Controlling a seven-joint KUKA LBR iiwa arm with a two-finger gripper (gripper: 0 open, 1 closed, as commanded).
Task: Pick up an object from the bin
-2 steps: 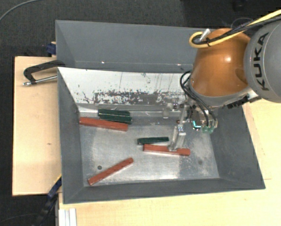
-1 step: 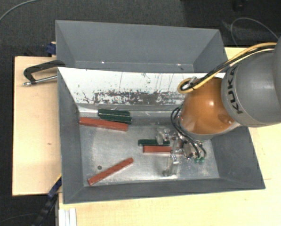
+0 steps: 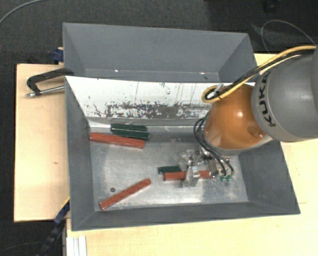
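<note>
**Red bar under the jaws, right of the bin's middle**

Grey metal forms the bin (image 3: 78, 159), and few things lie on its floor. The arm (image 3: 294, 97) reaches in from the right. Its orange wrist cover (image 3: 232, 124) hangs over the right half of the floor, and the jaws are low, right of the middle and toward the near wall.

They sit at a short red bar (image 3: 173, 177), which lies flat and shows on both sides of them. A small dark green bar (image 3: 166, 169) lies just beside that bar's left end. I cannot tell whether the two touch, nor whether the jaws are open or closed on the red bar, because cables and metal parts crowd that spot.

Well apart from this, a long red-brown bar (image 3: 125, 193) lies slantwise at the front left. A green bar (image 3: 129, 128) and a red bar (image 3: 117, 140) lie side by side against the back wall.

The step in hand looks like the grasp itself, down at the thing and not yet lifted. If the grip is not made, the next move probably calls for closing across the bar's narrow width. After that comes a straight lift, watched in case the bar tips or drags the green one along.
</note>
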